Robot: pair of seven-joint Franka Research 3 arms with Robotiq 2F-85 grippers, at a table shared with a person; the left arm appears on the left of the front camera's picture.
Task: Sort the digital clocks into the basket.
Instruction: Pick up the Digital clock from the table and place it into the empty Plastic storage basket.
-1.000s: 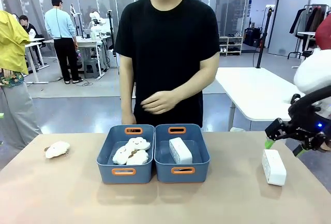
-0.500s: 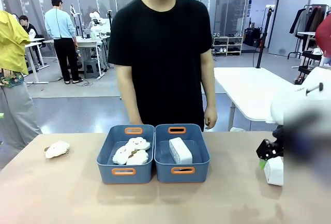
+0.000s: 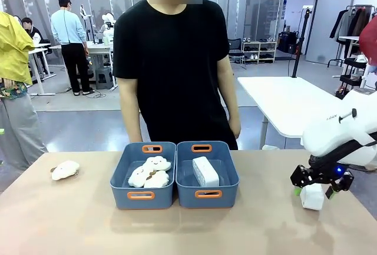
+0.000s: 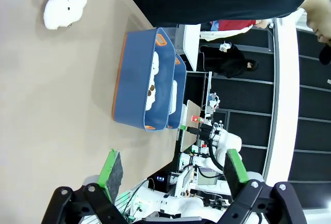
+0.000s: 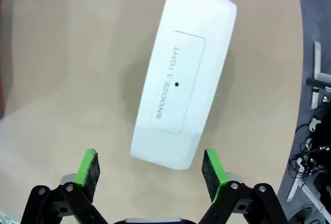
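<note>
One white digital clock point(image 3: 312, 199) lies on the table at the far right. My right gripper point(image 3: 313, 191) hangs just above it, open. In the right wrist view the clock point(image 5: 183, 79) shows a "SNOOZE/LIGHT" panel, and its near end sits between the green pads of my right gripper point(image 5: 150, 168) without touching them. A second digital clock point(image 3: 205, 171) rests inside the right-hand blue-grey basket point(image 3: 227, 179). My left gripper point(image 4: 172, 169) is open and holds nothing, well back from the basket point(image 4: 178, 87).
The left basket point(image 3: 121, 175) holds three fluffy cloud toys point(image 3: 150, 171). Another cloud toy point(image 3: 65, 170) lies on the table at the far left, also seen as the cloud toy point(image 4: 64, 1) from the left wrist. A person in a black shirt point(image 3: 177, 66) stands behind the baskets, arms down.
My right arm has swung down and in over the clock on the table. The person has dropped the raised hand and shifted a little to the left.
</note>
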